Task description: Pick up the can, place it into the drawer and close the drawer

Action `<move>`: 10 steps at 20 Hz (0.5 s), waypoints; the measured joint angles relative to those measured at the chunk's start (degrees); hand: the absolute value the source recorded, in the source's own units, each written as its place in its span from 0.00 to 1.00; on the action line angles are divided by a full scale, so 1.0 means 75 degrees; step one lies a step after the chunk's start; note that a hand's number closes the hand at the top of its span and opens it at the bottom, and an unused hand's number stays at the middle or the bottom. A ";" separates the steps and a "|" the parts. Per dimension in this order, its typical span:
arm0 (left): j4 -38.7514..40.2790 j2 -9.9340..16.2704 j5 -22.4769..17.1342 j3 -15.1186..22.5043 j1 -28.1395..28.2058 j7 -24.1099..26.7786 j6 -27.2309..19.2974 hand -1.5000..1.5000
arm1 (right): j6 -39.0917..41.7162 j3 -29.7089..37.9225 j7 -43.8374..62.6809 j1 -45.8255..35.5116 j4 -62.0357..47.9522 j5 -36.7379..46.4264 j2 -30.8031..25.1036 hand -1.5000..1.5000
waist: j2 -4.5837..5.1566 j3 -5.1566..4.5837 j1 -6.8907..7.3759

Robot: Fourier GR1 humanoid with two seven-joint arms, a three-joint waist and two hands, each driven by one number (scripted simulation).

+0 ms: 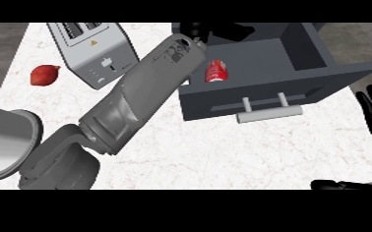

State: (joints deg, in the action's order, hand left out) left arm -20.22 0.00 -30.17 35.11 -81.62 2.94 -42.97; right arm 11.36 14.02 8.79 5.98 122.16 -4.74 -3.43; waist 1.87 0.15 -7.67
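We see the red can (216, 71) lying inside the open drawer (305, 54), light, rigid, slick, best taken across its sides; our left hand (193, 29) above it is hidden, its fingers untellable.

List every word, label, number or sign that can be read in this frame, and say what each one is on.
Toaster: a small orange warning triangle on its top, with no words; the marks on its front panel are too small to read.
Red can in the open drawer: pale markings on the label, too blurred to read.
Nothing else bears text.
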 measured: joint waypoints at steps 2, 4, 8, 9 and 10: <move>0.0021 0.0000 -0.0078 0.0025 -0.0010 0.0040 -0.0044 0.00 | -0.0016 -0.0010 -0.0022 0.0008 0.0056 0.0010 0.0021 0.00 | 0.0002 0.0000 -0.0009; -0.0001 0.0000 -0.0175 0.0043 0.0018 0.0084 -0.0149 0.00 | 0.0038 0.0036 -0.0096 0.0008 0.0082 0.0029 -0.0062 0.00 | 0.0001 0.0001 -0.0016; -0.0088 0.0000 -0.0428 -0.0025 0.0111 0.0228 -0.0231 0.00 | 0.0027 0.0022 -0.0283 -0.0031 0.0352 0.0584 -0.0306 0.00 | -0.0003 -0.0006 0.0015; -0.0109 0.0000 -0.0489 -0.0020 0.0091 0.0192 -0.0264 0.00 | 0.0025 -0.0009 -0.0333 -0.0072 0.0406 0.0777 -0.0385 0.00 | -0.0004 -0.0006 0.0019; -0.0181 -0.0001 -0.0554 -0.0006 0.0143 0.0225 -0.0288 0.00 | 0.0026 -0.0030 -0.0395 -0.0070 0.0462 0.0947 -0.0444 0.00 | -0.0012 -0.0007 0.0039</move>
State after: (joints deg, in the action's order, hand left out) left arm -21.58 0.00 -34.32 35.07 -80.55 4.63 -45.13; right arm 11.56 13.79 5.83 5.45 125.63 2.36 -6.76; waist 1.78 0.10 -7.38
